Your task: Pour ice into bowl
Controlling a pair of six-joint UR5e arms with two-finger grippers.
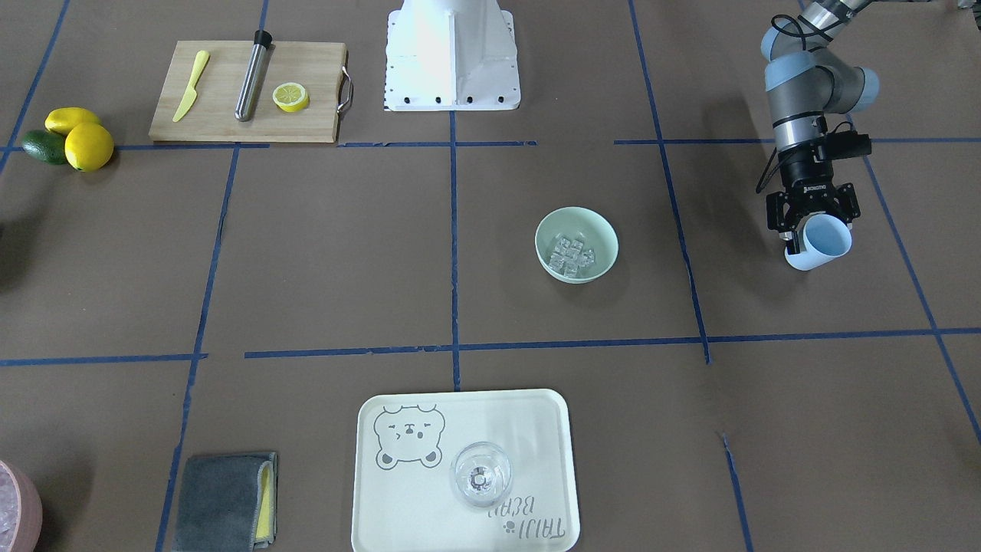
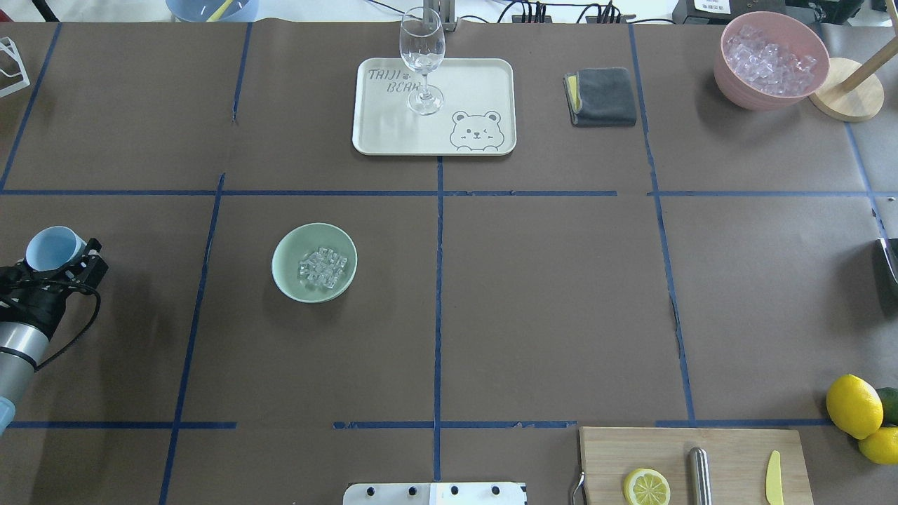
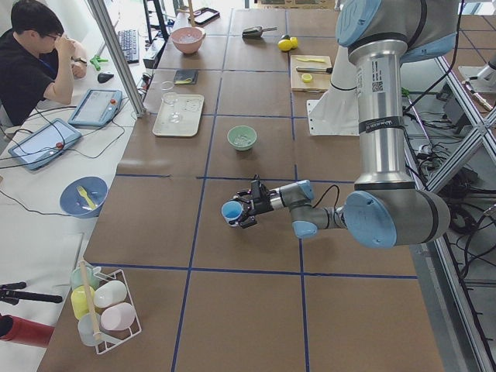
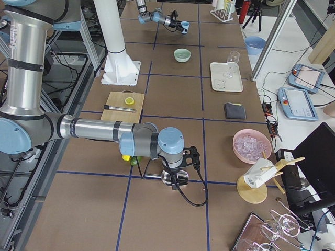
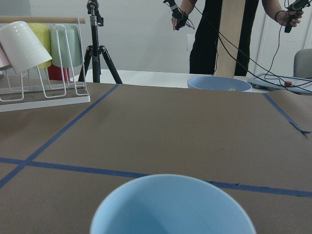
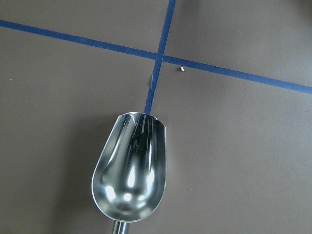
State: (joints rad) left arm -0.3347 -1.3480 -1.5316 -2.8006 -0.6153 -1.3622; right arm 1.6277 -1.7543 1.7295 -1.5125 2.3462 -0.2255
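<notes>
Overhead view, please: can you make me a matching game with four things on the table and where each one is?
Things:
1. ice
2. blue cup
3. wine glass
4. lemon half

Places:
A. on the tray
B. between the left gripper's open fingers
C. on the cutting board
D. in the bowl

Pairs: 1-D, 2-B, 3-A, 4-C

bowl [image 2: 286, 275] | table [image 2: 547, 294] bare all round | tray [image 2: 393, 133] with upright glass [image 2: 421, 63] beyond, apparently well apart

I see bright, even overhead light, a soft shadow beside the bowl [image 1: 602, 234], glare on the scoop [image 6: 129, 170], and the cup [image 5: 170, 204] blurred.
</notes>
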